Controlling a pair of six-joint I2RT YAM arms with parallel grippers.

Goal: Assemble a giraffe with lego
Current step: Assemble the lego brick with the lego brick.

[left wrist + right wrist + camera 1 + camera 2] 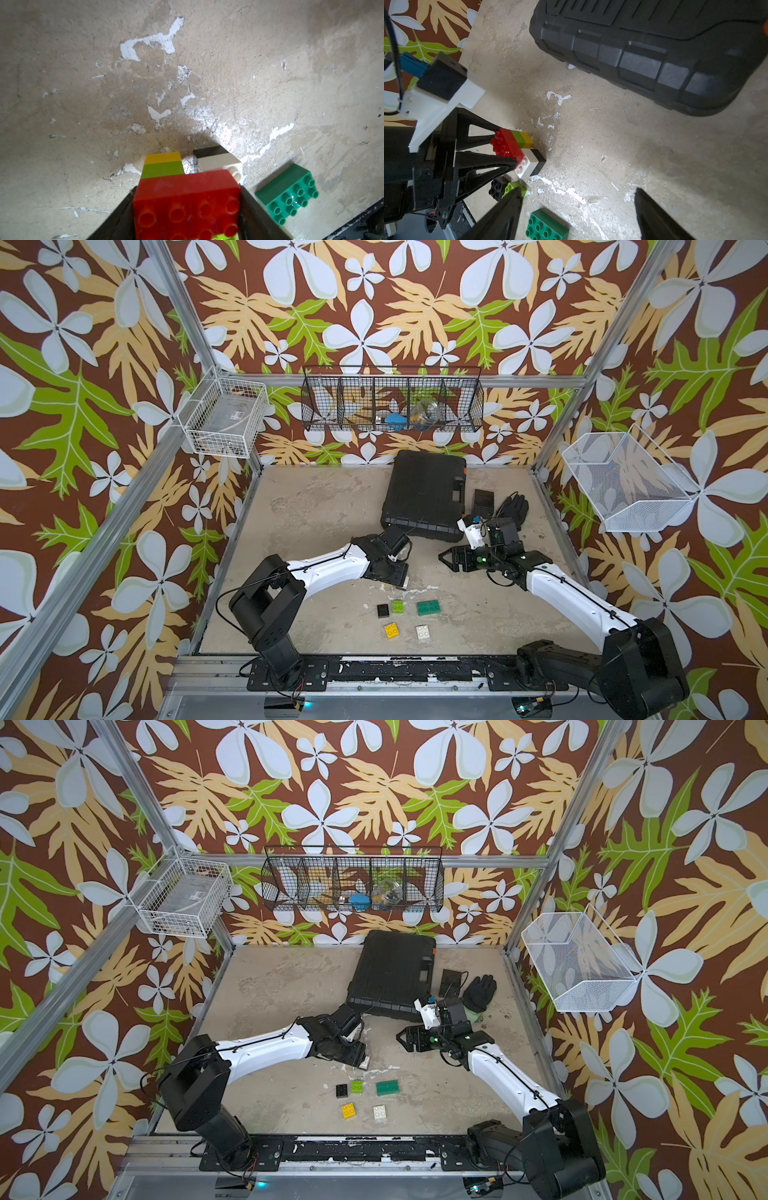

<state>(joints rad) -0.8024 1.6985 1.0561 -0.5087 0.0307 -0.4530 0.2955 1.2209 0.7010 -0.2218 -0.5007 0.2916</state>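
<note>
Your left gripper [506, 149] squeezes the giraffe [187, 187] by its red body, legs pointing down, near the table's [311, 531] middle. The loose lego [428, 608] lies just toward the front edge. Your right gripper [577, 192] hangs beside them, jaws spread wide, holding nothing.

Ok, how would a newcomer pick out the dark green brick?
From the big black case at the back, come forward to the five loose bricks between the arms. The dark green brick lies in their rear row, nearest the right arm, beside the lime green square. It alone is long, with eight studs; the rest are small squares.
</note>
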